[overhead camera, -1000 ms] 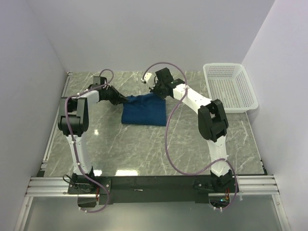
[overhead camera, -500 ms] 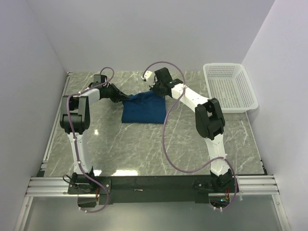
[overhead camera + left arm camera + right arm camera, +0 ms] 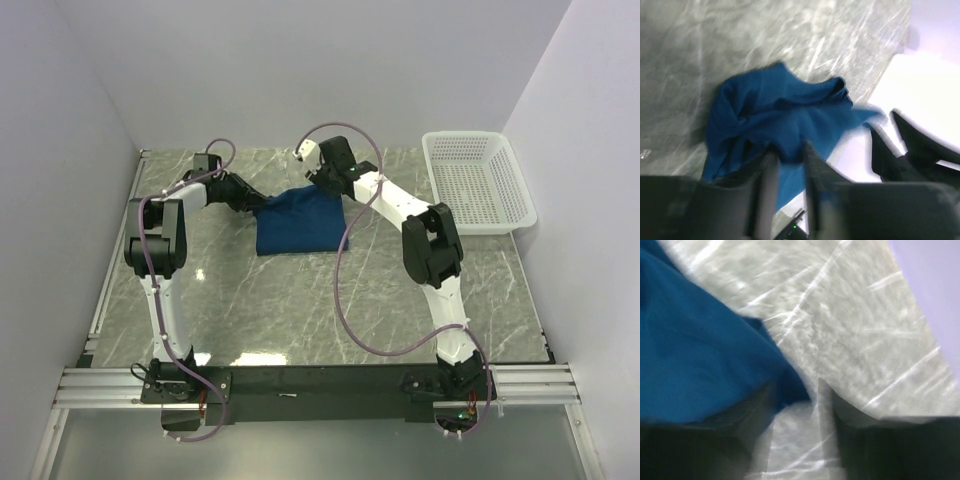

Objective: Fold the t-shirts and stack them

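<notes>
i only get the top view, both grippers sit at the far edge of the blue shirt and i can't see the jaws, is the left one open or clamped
observer: in its wrist view the left gripper has its jaws a little apart, with the blue t-shirt showing through the gap.
operator: and the right
observer: the right gripper is open too; bare table shows between its jaws, and the cloth's edge lies by one finger.
operator: is the cloth flat up there
observer: no, near the left gripper it is bunched in rumpled folds.
</notes>
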Motion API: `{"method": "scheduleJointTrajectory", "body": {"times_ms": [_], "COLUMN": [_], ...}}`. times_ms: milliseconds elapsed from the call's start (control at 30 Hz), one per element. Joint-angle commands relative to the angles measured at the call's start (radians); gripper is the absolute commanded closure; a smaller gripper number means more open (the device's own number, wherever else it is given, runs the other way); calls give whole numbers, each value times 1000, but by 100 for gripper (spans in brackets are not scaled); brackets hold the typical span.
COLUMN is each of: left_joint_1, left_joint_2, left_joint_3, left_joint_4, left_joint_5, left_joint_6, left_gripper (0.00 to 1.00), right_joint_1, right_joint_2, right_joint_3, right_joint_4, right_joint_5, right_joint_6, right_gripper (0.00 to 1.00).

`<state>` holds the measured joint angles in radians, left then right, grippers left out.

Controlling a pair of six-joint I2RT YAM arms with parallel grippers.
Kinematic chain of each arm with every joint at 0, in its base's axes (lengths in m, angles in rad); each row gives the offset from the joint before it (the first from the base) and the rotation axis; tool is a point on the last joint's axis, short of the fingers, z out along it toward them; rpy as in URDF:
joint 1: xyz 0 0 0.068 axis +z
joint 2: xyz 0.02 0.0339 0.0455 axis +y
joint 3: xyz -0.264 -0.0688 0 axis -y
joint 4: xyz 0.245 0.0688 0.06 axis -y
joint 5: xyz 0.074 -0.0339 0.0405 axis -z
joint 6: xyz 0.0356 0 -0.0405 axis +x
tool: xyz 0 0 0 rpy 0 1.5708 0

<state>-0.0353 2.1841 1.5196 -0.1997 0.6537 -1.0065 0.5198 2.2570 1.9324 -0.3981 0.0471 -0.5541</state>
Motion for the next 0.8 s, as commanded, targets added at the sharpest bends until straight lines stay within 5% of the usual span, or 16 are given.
{"method": "scheduleJointTrajectory", "body": {"times_ms": [0,33,133,267,333,433,467,500,600,767], "left_joint_1": [17,21,32,32,32,32,31,14,-40,-104], "left_joint_2": [-27,-62,-188,-377,-423,-397,-392,-394,-376,-204], "left_joint_3": [68,62,79,8,-50,-111,-131,-159,-216,-84], "left_joint_4": [29,77,56,65,56,5,-4,11,17,-9], "left_joint_5": [-12,-15,-115,-221,-178,-51,-39,-25,15,90], "left_joint_6": [12,17,102,190,200,212,221,233,298,330], "left_gripper": [66,57,54,49,63,99,99,99,88,84], "right_joint_1": [-4,-6,-17,-58,-99,-109,-109,-107,-106,-104], "right_joint_2": [16,9,-49,-134,-172,-171,-163,-159,-174,-195], "right_joint_3": [28,22,-27,-43,-39,-55,-59,-73,-177,-259], "right_joint_4": [140,162,215,84,-124,-347,-429,-445,-421,-318], "right_joint_5": [163,193,220,-25,-467,-803,-849,-880,-964,-932], "right_joint_6": [71,106,151,186,92,4,-9,0,37,146], "right_gripper": [26,20,12,12,20,44,65,74,75,66]}}
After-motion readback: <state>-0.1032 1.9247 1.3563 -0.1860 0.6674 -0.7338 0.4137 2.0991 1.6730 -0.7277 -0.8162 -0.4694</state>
